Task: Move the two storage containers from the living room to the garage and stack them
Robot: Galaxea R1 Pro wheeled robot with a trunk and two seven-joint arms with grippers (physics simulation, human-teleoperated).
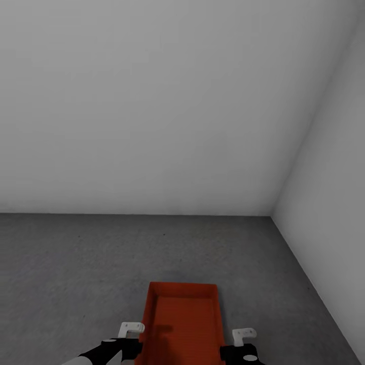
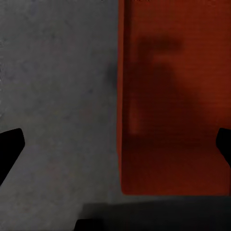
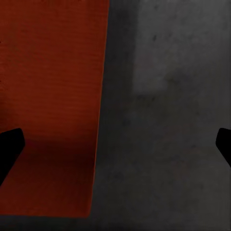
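Observation:
One orange-red storage container [image 1: 185, 319] lies open side up on the garage's dark grey floor [image 1: 76, 263], close in front of me. My left gripper [image 1: 133, 344] hovers at its left long wall and my right gripper [image 1: 238, 350] at its right long wall. In the left wrist view the open gripper [image 2: 115, 144] straddles the edge of the container [image 2: 168, 120], one finger over the bin and one over the floor [image 2: 57, 96]. The right gripper [image 3: 115, 144] is open the same way above the container [image 3: 48, 96] and the floor [image 3: 168, 120]. Neither holds anything.
A plain white-grey wall [image 1: 152, 101] stands ahead and a second wall [image 1: 334, 177] on the right; they meet in a corner at the far right. Open concrete floor stretches to the left of the bin and beyond it.

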